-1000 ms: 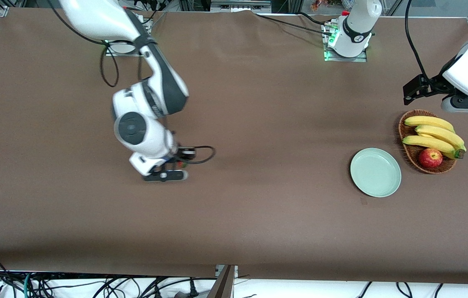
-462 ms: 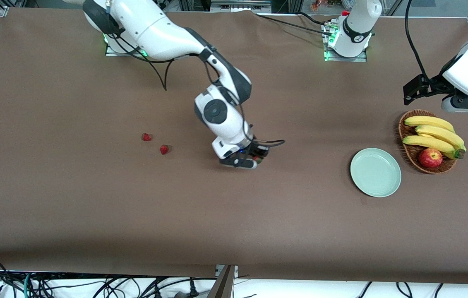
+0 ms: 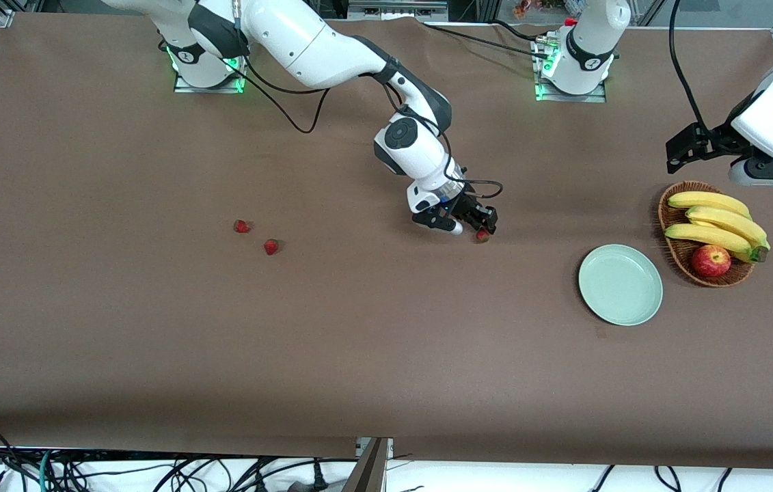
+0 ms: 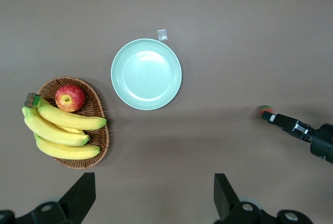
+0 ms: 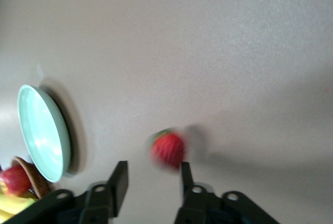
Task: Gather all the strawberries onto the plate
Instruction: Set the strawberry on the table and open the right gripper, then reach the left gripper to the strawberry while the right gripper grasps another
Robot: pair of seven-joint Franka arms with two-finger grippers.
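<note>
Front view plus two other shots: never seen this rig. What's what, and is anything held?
These are two white robot arms, each ending in a two-finger gripper. The front view looks down across the brown table; the other two come from cameras on each arm's wrist.

On the table are a pale mint-green round plate, holding nothing, and beside it a brown wicker basket with yellow bananas and a red apple. Two small red strawberries lie toward the right arm's end.

The right gripper is open over mid-table. A third strawberry sits just off its fingertips and looks ungripped. The left gripper waits open above the basket, holding nothing.
</note>
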